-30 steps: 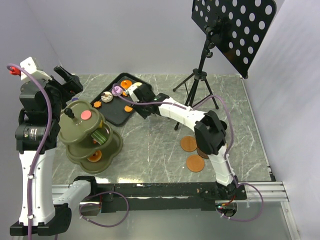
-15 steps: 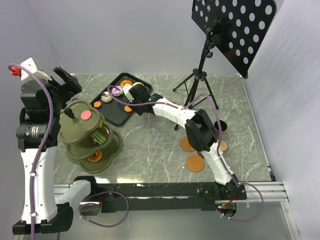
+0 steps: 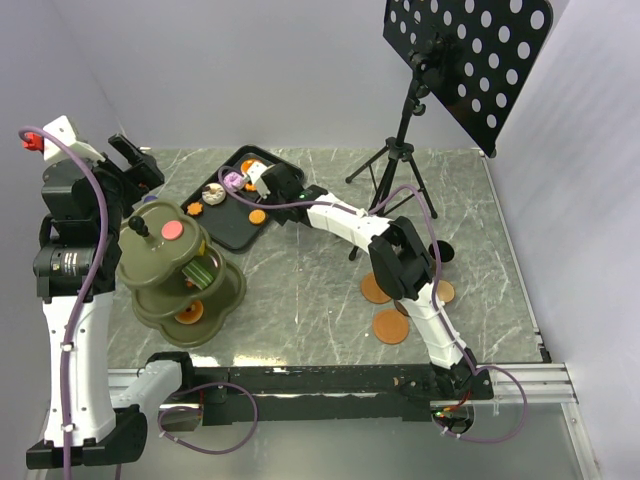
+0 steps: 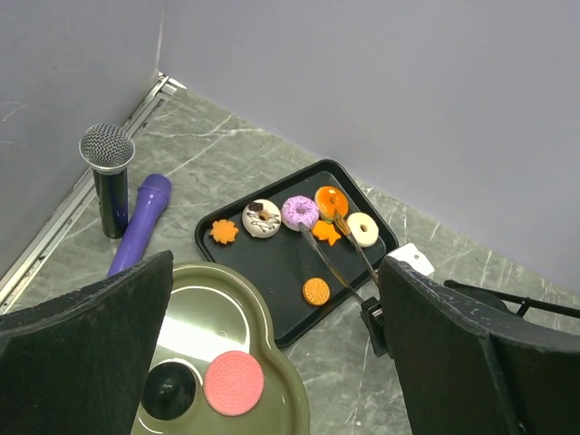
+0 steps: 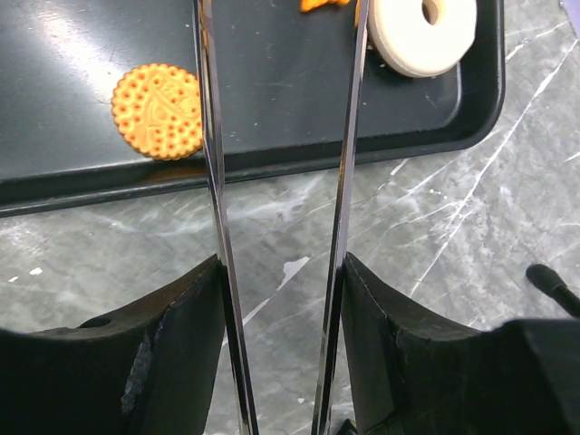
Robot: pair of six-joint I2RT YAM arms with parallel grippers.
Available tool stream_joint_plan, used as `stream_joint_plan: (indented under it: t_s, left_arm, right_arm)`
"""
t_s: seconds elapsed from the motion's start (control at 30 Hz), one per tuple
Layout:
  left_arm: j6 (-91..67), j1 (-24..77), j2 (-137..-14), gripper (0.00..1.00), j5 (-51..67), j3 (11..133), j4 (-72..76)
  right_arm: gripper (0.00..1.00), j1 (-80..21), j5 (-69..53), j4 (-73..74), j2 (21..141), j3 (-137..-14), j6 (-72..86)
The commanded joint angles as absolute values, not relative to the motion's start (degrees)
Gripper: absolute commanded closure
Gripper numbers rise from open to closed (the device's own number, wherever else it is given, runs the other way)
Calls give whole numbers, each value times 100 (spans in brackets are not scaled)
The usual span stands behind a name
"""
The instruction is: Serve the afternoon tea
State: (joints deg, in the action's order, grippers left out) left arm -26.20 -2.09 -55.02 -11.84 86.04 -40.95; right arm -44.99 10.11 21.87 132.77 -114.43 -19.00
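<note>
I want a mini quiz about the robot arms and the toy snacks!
1. True or false: the pink biscuit lies on the green stand.
2. What does the right gripper grip? A a cup, B the metal tongs, C a microphone.
3. Which arm's gripper is open and empty?
Key: 1 true; 2 B; 3 the left gripper.

Metal tongs [image 4: 340, 258] over black tray [image 4: 267, 267]; grey-headed microphone [image 4: 109, 177] and purple microphone [image 4: 140, 222] beside wall; olive tiered stand [image 4: 208, 308] nearby.
</note>
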Motion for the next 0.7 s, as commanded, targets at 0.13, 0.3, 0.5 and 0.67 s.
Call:
stream_joint_plan:
  t_s: [0.13, 0.3, 0.5, 0.67]
  left_arm:
    - [-2514, -246, -5484, 0, -1020, 8561, -3823]
    - [-2479, -246, -5476, 0, -1046, 8569, -3832]
    - [-2470, -246, -5493, 0, -984, 8561, -3797]
    - [-2461, -246, -5476, 0, -958, 8534, -3788]
  right_arm:
    - [43, -4474, 923, 1811, 13333, -11856, -2013]
    - [43, -4474, 642, 1793, 13342, -11848, -2030]
    - [42, -4474, 519, 1811, 13403, -11813, -2039]
    - [41, -4474, 483, 1758, 13517, -11830, -2065]
